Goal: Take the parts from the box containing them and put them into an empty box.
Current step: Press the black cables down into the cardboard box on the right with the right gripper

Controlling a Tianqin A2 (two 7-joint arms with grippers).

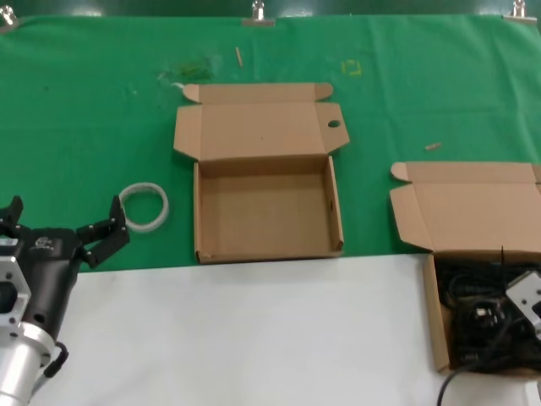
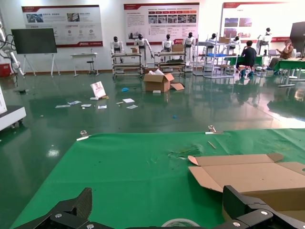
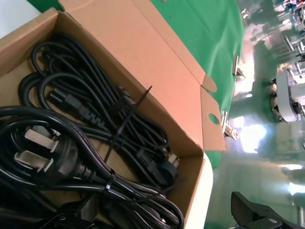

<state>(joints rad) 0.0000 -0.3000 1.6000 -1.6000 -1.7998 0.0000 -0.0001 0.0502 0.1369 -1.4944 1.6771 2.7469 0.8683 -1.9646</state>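
Observation:
The black power cords (image 3: 95, 129) lie bundled in the brown carton (image 1: 437, 326) at the front right; they also show in the head view (image 1: 478, 326). Its lid stands open, and one side flap (image 3: 213, 119) has a round hole. My right gripper (image 3: 164, 217) is open low over this carton, one finger (image 3: 78, 212) among the cords, the other (image 3: 252, 210) beyond the carton's wall. It shows at the head view's right edge (image 1: 526, 298). The empty carton (image 1: 200, 216) sits mid-table, its holed flap (image 1: 333, 124) at the back right. My left gripper (image 1: 66, 218) is open and empty at the front left.
A white ring (image 1: 144, 207) lies on the green cloth just beyond the left gripper, left of the empty carton; it also shows in the left wrist view (image 2: 181, 223). White tabletop (image 1: 254, 330) runs along the front. Small scraps lie on the cloth at the back.

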